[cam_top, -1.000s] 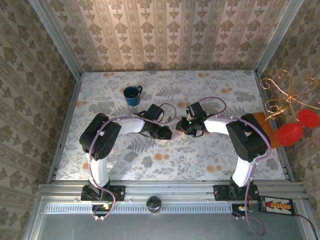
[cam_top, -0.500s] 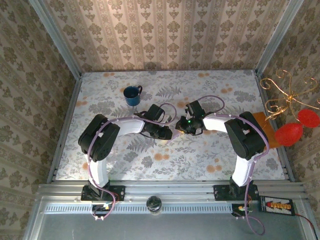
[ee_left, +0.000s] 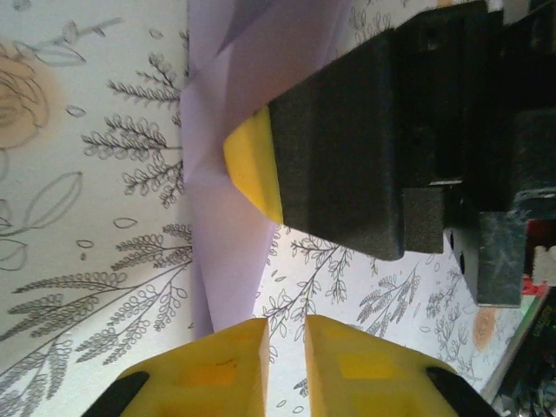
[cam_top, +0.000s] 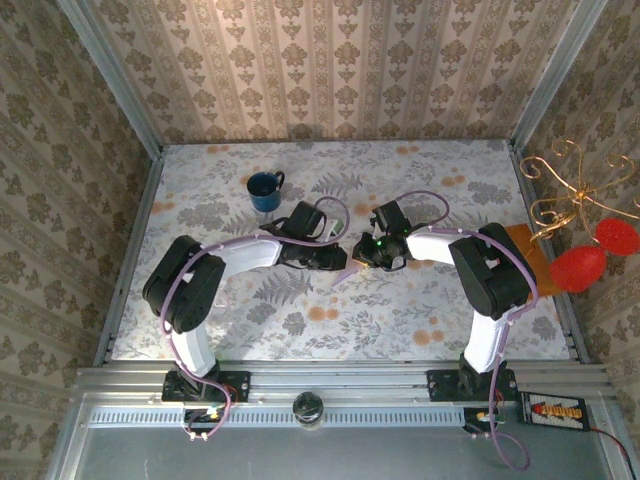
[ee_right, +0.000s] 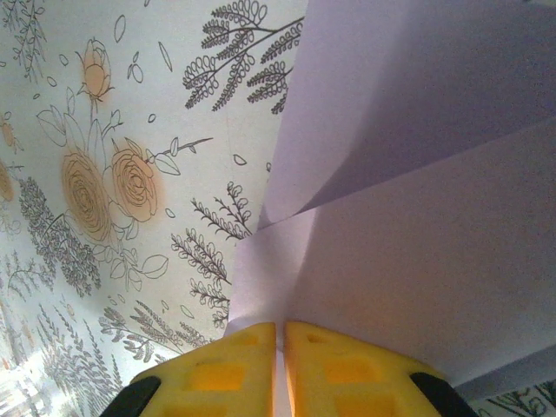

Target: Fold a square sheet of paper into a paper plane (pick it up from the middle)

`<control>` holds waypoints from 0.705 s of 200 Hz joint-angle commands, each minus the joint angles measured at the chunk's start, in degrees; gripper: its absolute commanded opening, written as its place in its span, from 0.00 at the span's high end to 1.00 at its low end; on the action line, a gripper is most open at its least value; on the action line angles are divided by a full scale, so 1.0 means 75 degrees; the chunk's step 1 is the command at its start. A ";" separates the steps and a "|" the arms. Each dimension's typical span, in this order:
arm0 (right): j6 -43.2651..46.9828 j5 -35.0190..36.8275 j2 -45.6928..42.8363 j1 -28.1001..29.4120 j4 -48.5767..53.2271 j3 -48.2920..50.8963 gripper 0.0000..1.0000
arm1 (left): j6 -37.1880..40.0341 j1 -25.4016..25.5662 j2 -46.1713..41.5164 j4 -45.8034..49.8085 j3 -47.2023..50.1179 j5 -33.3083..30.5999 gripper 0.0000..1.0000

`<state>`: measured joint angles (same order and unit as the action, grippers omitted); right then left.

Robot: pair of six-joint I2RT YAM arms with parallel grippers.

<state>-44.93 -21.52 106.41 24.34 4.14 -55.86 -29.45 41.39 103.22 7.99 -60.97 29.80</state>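
Left fingers [ee_left: 208, 369] and right fingers [ee_right: 347, 369] nearly closed, facing each other.

There were two grippers (left gripper [ee_left: 285, 337], right gripper [ee_right: 280, 340]), one sheet of paper [ee_right: 417, 217], one blue mug [cam_top: 265, 190] and one orange-brown rectangle [cam_top: 531, 256].

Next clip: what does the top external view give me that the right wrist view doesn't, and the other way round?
Top external: the left arm and right arm meeting mid-table, the blue mug behind them, and an orange-brown rectangle at the right edge.
Right wrist: the right gripper up close, its yellow fingertips nearly together on an edge of the lilac paper, whose creases read clearly.
Shared: the lilac paper and the floral table cover.
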 commanded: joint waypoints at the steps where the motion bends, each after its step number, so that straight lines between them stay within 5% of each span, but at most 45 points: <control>1: 0.0110 0.0153 0.0434 -0.0019 0.0708 0.0022 0.87 | -0.0021 0.0122 0.0337 -0.0031 -0.0300 0.0426 0.84; 141: 0.0017 0.0073 0.0461 -0.0030 0.0606 0.0068 0.87 | -0.0011 0.0161 0.1225 0.0286 -0.0567 0.0409 0.91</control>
<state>-44.97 -22.13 106.78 24.14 4.54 -56.29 -29.54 42.72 111.09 8.80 -64.71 31.73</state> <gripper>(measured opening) 0.124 0.096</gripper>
